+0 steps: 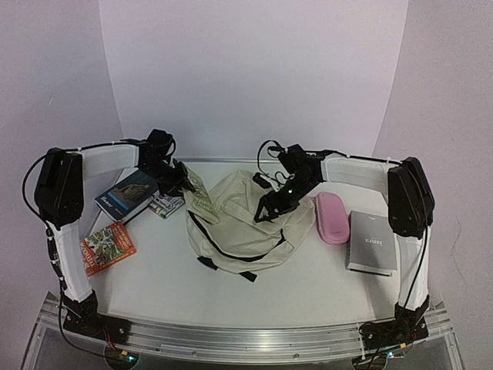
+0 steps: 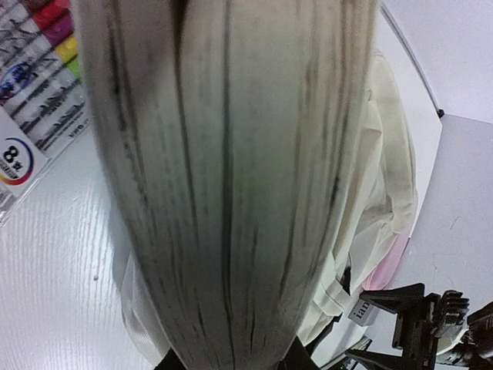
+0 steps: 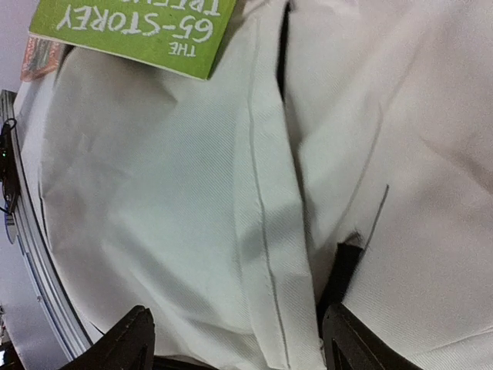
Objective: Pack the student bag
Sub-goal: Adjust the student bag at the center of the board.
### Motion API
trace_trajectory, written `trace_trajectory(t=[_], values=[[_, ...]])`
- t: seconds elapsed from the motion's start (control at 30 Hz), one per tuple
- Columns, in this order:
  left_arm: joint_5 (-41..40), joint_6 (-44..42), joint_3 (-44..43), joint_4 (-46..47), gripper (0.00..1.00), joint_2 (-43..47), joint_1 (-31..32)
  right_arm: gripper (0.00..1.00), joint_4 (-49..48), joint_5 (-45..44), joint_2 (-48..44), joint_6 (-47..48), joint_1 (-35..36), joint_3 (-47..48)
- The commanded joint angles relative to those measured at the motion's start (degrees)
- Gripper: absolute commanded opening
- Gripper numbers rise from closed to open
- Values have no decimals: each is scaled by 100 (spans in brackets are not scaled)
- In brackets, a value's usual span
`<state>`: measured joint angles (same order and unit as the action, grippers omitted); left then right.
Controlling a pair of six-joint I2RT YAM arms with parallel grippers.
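The student bag (image 1: 246,223), cream with black straps, lies slumped in the middle of the table. My left gripper (image 1: 179,183) is shut on a green paperback (image 1: 202,199) that tilts over the bag's left edge. The book's page edges (image 2: 223,177) fill the left wrist view and hide the jaws. My right gripper (image 1: 271,206) hangs low over the bag's upper right part. It is open, and between its black fingers (image 3: 131,343) runs a seamed fold of the bag's fabric (image 3: 154,193). The green cover (image 3: 146,31) shows at the top of the right wrist view.
A blue book (image 1: 127,193) and a pack of markers (image 1: 166,205) lie at the left, with an orange book (image 1: 108,248) nearer the front. A pink pencil case (image 1: 333,217) and a grey book (image 1: 372,241) lie right of the bag.
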<state>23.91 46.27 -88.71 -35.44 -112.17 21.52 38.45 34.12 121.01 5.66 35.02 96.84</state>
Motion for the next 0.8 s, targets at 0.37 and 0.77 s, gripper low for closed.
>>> trace_trajectory(t=[0.37, 0.77], values=[[-996, 790, 1665, -282, 0, 3464, -174, 72, -294, 308, 177, -933, 1558, 1144], [-1447, 1323, 2474, -961, 0, 5042, -171, 50, -461, 184, 1051, -1319, 1689, 1544]])
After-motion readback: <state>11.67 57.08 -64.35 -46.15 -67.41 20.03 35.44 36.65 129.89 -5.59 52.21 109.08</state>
